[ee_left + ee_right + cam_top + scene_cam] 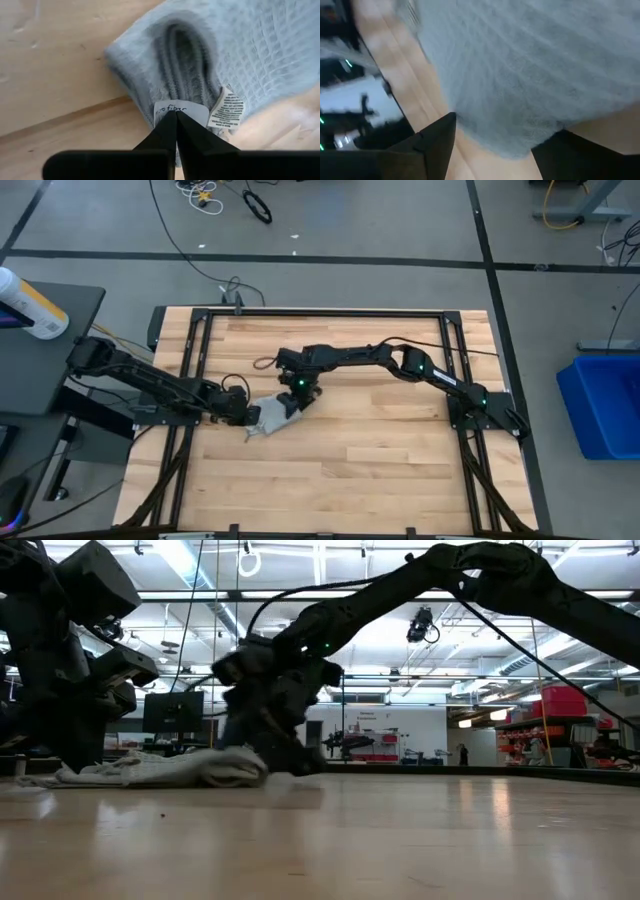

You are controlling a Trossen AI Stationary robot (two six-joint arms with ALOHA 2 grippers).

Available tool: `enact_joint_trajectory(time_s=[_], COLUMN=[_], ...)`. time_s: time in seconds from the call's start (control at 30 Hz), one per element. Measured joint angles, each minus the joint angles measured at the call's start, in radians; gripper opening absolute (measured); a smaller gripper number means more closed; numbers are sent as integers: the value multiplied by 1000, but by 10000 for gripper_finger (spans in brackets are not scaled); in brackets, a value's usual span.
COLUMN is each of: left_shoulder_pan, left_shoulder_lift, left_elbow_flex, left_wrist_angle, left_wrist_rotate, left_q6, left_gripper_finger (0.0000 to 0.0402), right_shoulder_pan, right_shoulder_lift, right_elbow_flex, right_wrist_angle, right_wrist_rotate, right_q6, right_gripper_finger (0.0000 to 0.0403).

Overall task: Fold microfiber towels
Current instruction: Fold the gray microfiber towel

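Note:
The light grey-blue microfiber towel [272, 416] lies bunched in a heap on the wooden table, left of its middle. It shows as a low mound in the low view [165, 768]. My left gripper [176, 114] is shut at the towel's tagged edge, on the heap's left side [247, 415]. My right gripper [297, 393] hangs open over the heap's far right side. In the right wrist view its two fingers [442, 137] stand on either side of a rounded bulge of the towel [520, 90]. My left gripper pinches the towel between its two fingertips at the white tag [170, 107] sewn on the edge. It comes slanting down from the table's left. The towel lies slack on the table, and a second small printed tag [226, 108] sticks out beside the fingers. My right gripper: I cannot tell whether its open fingers touch the towel.
A black frame [200, 315] runs around the table. A white bottle [30, 305] lies on a dark stand off the table's left side, and a blue bin [605, 405] stands off its right. The table's near half [350, 470] is bare wood.

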Motion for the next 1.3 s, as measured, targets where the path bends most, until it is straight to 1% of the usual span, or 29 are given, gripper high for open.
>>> enact_joint_trajectory(time_s=[0.07,0.17,0.27,0.37,0.43,0.5,0.53,0.57,0.7,0.77,0.8,0.93,1.03,1.17,1.3], left_shoulder_pan=[0,0,0,0,0,0,0,0,0,-1,-1,-1,1,34,94], left_shoulder_lift=[0,0,0,0,0,0,0,0,1,3,2,2,2,2,1], left_elbow_flex=[0,0,0,0,0,0,-1,-1,-1,-5,-5,-4,-4,-3,-2], left_wrist_angle=[0,0,-1,-1,-1,1,3,5,27,16,22,38,137,281,350], left_wrist_rotate=[1,6,9,10,10,11,11,11,13,16,16,15,2,-43,-54], left_q6=[0,-3,-3,4,6,13,16,21,45,51,56,59,74,89,100], left_gripper_finger=[6,5,13,15,10,5,5,5,4,4,5,4,4,3,2], right_shoulder_pan=[-3,-4,3,9,10,9,6,2,-26,-35,-36,-37,-25,-10,11], right_shoulder_lift=[1,1,1,-9,-30,-68,-88,-107,-181,-207,-214,-217,-206,-202,-203], right_elbow_flex=[-9,-21,-21,-21,-21,-21,-21,-20,-19,-19,-18,-19,-19,-19,-19], right_wrist_angle=[88,162,177,145,116,42,9,-27,-148,-190,-189,-229,-276,-296,-292], right_wrist_rotate=[17,20,36,37,45,76,102,132,226,266,279,342,428,442,442], right_q6=[61,112,113,109,92,66,48,31,-50,-74,-83,-109,-122,-154,-161], right_gripper_finger=[252,252,225,163,105,40,24,21,30,21,15,16,15,15,15])
